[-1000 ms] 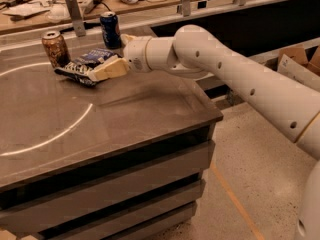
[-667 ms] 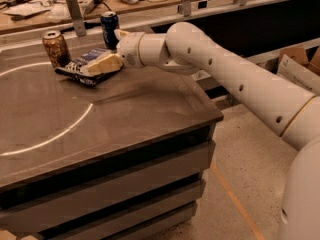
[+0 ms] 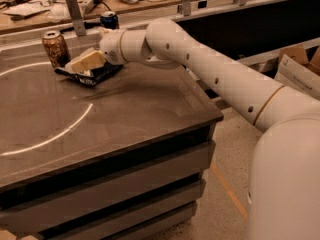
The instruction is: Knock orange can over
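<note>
Orange can (image 3: pixel 55 49) stands upright near the far left edge of the desk (image 3: pixel 125 119), its silver top and pull tab facing up, not yet knocked over. It is one of two cans in view. The other, a blue can (image 3: pixel 109 20), stands further back and to the right, partly hidden behind the wrist of the arm (image 3: pixel 210 69).

One dark, crumpled bag (image 3: pixel 95 76) lies flat on the desk just right of the orange can. The single gripper (image 3: pixel 77 64) hangs low over the bag, pointing left at the orange can. Its jaws are wide open, holding nothing. The tip is near the can's lower right side, but whether the two touch cannot be made out.

One white arc (image 3: pixel 60 134) curves across the desk's dark top. Behind the desk runs a cluttered bench (image 3: pixel 30 9). Cardboard boxes (image 3: pixel 297 66) sit on the floor at the right.

Compared with 0.7 seconds ago, the gripper has slid left across the bag and closed most of the gap to the orange can. The arm has stretched out further over the desk. Both cans and the bag are where they were, and the orange can has not tilted.
</note>
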Tool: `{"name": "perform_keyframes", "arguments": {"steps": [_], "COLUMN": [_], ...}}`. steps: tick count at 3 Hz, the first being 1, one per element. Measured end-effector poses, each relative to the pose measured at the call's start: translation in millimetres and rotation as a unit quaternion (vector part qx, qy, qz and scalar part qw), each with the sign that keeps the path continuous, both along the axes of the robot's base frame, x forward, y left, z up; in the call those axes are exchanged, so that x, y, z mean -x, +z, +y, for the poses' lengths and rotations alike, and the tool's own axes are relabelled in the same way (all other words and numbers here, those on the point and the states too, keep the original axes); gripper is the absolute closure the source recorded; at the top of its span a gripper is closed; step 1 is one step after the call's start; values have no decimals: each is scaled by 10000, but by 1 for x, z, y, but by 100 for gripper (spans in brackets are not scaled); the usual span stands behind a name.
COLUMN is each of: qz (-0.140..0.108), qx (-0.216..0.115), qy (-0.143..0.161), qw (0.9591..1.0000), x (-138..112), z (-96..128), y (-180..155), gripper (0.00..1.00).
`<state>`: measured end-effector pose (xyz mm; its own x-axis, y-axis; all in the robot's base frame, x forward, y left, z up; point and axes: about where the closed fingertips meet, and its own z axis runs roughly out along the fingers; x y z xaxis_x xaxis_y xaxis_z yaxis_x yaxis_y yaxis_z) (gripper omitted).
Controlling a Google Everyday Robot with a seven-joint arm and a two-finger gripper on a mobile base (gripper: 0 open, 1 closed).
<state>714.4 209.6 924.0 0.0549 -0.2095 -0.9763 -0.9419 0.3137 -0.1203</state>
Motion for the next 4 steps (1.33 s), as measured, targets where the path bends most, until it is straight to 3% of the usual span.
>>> {"name": "perform_keyframes", "arguments": {"steps": [3,4], "qz": [397,374], "qx": [38,-11], "qy": [375,457], "qw": [9985,9983], "x": [-24,-37], "z": [90,108], "y": [-15,-25], "gripper": [0,1]}}
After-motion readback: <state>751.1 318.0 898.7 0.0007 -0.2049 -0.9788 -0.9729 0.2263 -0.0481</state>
